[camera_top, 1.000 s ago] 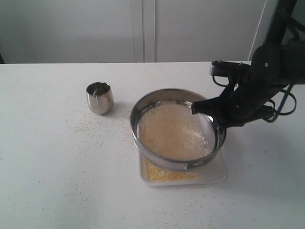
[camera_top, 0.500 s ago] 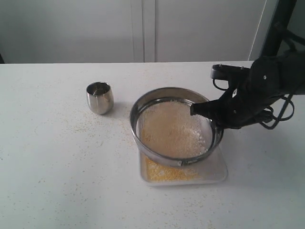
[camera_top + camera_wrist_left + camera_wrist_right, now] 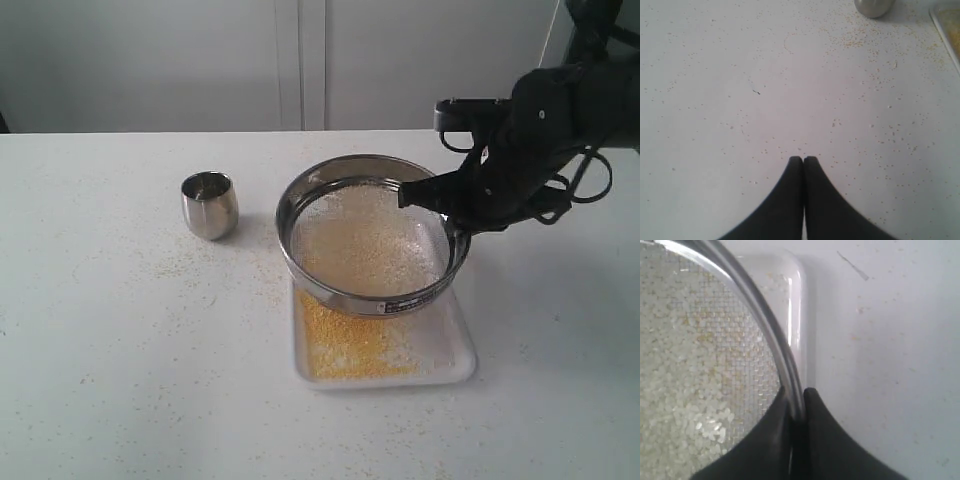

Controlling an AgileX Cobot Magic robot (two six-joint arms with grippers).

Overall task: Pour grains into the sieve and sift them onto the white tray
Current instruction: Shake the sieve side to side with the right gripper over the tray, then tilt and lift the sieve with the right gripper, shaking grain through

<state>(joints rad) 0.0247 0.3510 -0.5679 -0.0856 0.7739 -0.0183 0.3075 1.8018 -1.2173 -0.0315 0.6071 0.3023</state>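
The grains point(image 3: 365, 245) lie in two lots. The whitish, rice-like ones are spread over the mesh inside the sieve point(image 3: 330, 296), thickest on the side nearest the right gripper. In the right wrist view they show as pale long kernels point(image 3: 690, 415) on the wire weave, with a few yellow specks among them. The fine yellow ones form a patch point(image 3: 345, 350) on the white tray point(image 3: 455, 350), on the uncovered part nearest the camera.

The sieve is held over the far part of the tray, so its round steel ring overlaps the tray's rear half and leaves the front half open to view. The small label point(image 3: 405, 303) on its rim faces the camera. Whether the ring touches the tray's far edge cannot be told.

The right gripper point(image 3: 418, 200) reaches in from the right of the exterior view, and its jaws are clamped on the sieve's rim at the far right side. In the right wrist view the two black fingers point(image 3: 797, 400) straddle the steel wall point(image 3: 755, 305), one inside and one outside, with a rounded corner of the tray point(image 3: 795, 300) beyond it.

A small steel cup point(image 3: 209, 205) stands upright on the worktop point(image 3: 120, 330), to the left of the sieve and clear of it. Stray grains are scattered across the white surface.

The left gripper point(image 3: 803, 160) appears only in its own wrist view. It hangs over the speckled worktop with its jaws pressed together and nothing between them.
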